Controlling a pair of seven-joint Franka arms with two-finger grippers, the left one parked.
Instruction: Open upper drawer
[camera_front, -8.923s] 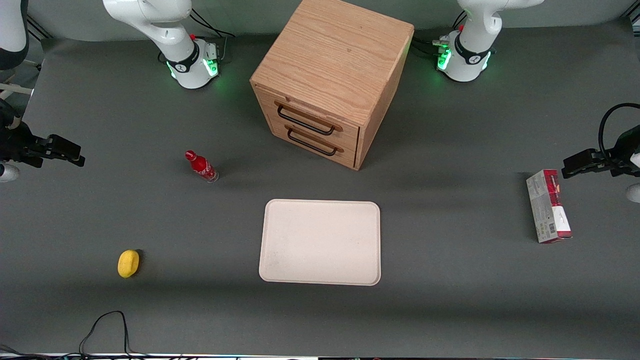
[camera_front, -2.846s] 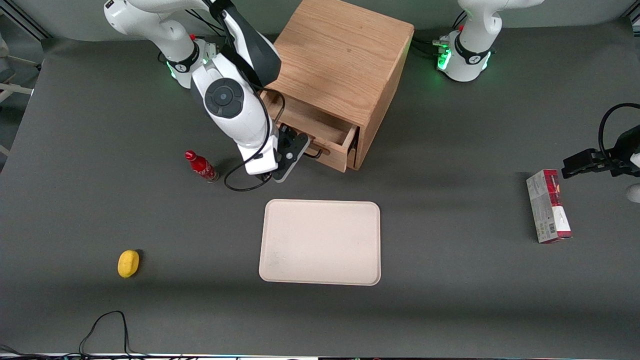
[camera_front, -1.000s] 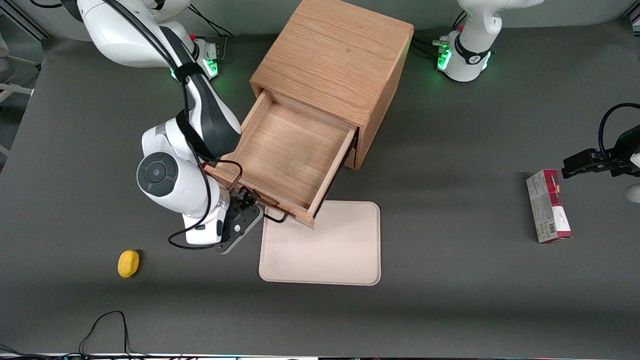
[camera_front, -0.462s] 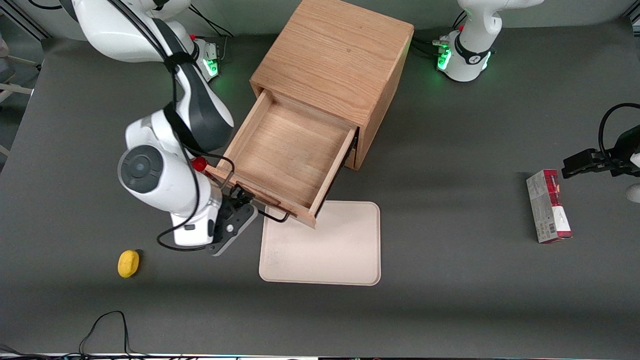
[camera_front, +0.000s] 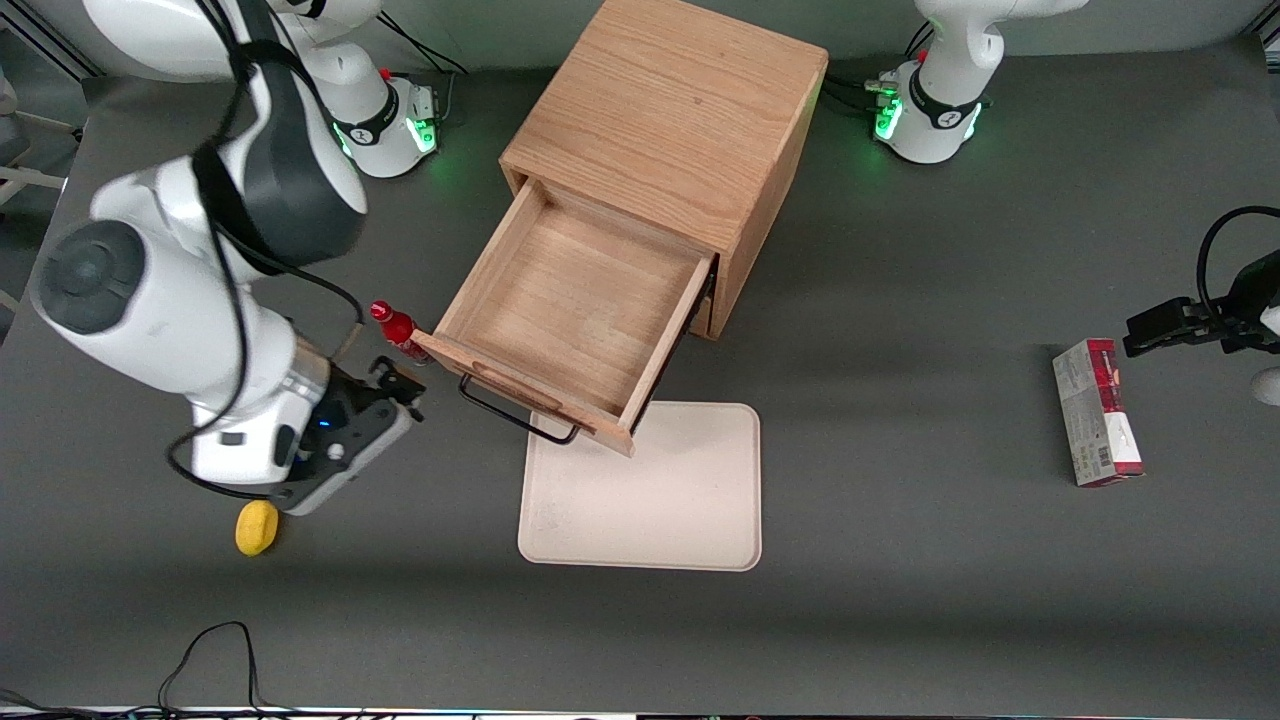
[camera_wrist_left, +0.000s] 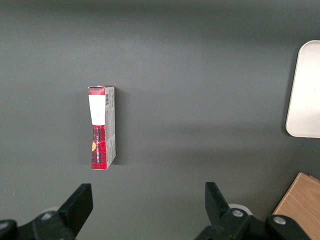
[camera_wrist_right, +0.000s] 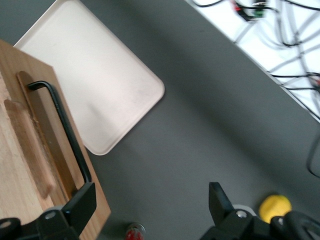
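Observation:
The upper drawer (camera_front: 575, 300) of the oak cabinet (camera_front: 665, 120) stands pulled far out, its shallow wooden tray bare inside. Its thin dark wire handle (camera_front: 515, 412) hangs free on the drawer front and also shows in the right wrist view (camera_wrist_right: 62, 130). The lower drawer is hidden under it. My gripper (camera_front: 392, 378) is open and empty, off the handle toward the working arm's end of the table and raised above the table. In the right wrist view its fingers (camera_wrist_right: 82, 205) stand wide apart over grey table, with the drawer front (camera_wrist_right: 30, 165) beside one finger.
A cream tray (camera_front: 650, 495) lies on the table, partly under the open drawer's front. A red bottle (camera_front: 395, 328) stands close by the drawer's corner and my gripper. A yellow round object (camera_front: 256, 527) lies near my wrist. A red-and-grey box (camera_front: 1095, 412) lies toward the parked arm's end.
The drawer went from shut to pulled far out. In the last second my gripper has drawn away from the handle toward the working arm's end, lifting.

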